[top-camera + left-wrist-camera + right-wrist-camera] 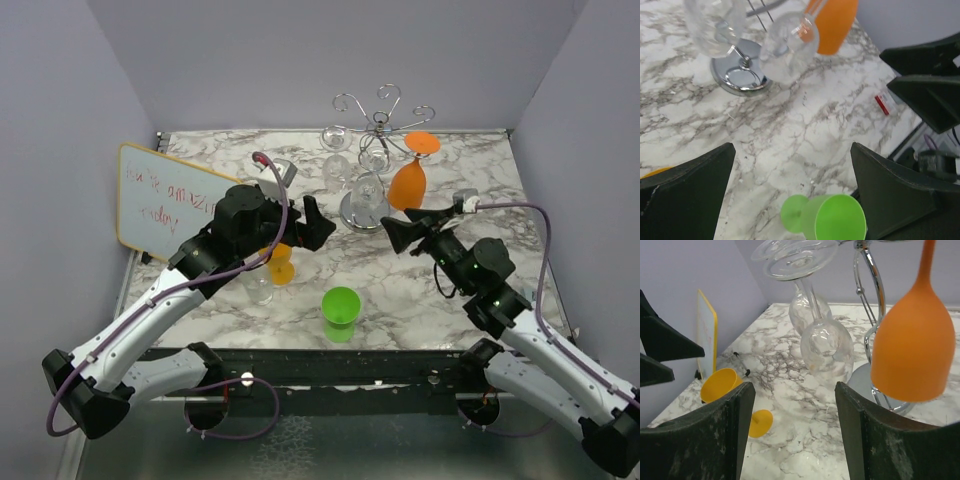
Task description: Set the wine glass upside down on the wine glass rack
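The chrome wine glass rack [379, 124] stands at the back middle on its round mirrored base [737, 75]. An orange wine glass [409, 182] and several clear wine glasses [337, 166] hang upside down from its arms; they also show in the right wrist view [912, 352]. A green wine glass [341, 312] stands upright near the front edge, just below my left gripper [792, 150]. A yellow-orange wine glass [720, 385] sits on the table beside the left arm. My left gripper [318, 225] and right gripper [400, 232] are both open and empty, facing each other in front of the rack.
A yellow-framed whiteboard [175, 205] leans at the back left. A clear glass [258, 286] seems to stand beside the yellow-orange one. A small red and white tag [885, 102] lies on the marble top [400, 290]. Walls close in on three sides.
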Controlling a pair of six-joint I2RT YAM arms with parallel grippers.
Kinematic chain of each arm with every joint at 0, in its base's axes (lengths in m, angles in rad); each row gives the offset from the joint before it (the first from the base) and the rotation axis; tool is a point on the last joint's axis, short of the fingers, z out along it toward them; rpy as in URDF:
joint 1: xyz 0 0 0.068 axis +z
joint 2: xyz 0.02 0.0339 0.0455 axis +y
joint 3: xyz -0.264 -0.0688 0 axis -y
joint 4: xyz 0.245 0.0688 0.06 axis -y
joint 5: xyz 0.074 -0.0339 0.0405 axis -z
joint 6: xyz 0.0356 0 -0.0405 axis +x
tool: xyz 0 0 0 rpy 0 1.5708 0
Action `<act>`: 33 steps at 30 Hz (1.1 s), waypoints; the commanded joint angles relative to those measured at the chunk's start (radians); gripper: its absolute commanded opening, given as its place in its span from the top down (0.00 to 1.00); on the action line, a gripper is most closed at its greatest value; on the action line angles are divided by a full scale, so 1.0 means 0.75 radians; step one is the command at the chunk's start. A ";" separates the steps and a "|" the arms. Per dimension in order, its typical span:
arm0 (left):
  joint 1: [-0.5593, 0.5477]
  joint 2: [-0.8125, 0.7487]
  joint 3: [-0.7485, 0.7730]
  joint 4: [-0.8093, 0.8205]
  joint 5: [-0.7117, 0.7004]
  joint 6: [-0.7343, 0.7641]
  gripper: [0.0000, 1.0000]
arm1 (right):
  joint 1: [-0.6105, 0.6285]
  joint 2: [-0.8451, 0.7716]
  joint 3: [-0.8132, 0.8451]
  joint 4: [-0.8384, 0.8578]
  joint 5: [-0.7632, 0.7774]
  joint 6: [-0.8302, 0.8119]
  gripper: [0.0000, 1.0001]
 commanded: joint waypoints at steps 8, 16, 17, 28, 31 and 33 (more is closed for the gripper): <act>-0.007 0.100 0.132 -0.481 0.595 0.330 0.06 | 0.003 -0.326 -0.004 -0.774 0.137 0.324 0.31; -0.162 0.238 0.075 -0.636 0.488 0.299 0.17 | 0.003 -0.328 -0.020 -0.813 0.065 0.411 0.33; -0.173 0.252 0.070 -0.642 0.449 0.283 0.20 | 0.003 -0.331 -0.024 -0.815 0.060 0.418 0.33; -0.298 0.341 0.029 -0.623 0.368 0.295 0.37 | 0.004 -0.473 -0.086 -0.839 0.038 0.478 0.34; -0.320 0.378 0.017 -0.617 0.327 0.303 0.46 | 0.004 -0.508 -0.100 -0.833 0.041 0.502 0.34; -0.332 0.404 0.019 -0.608 0.288 0.297 0.53 | 0.004 -0.515 -0.103 -0.834 0.040 0.521 0.34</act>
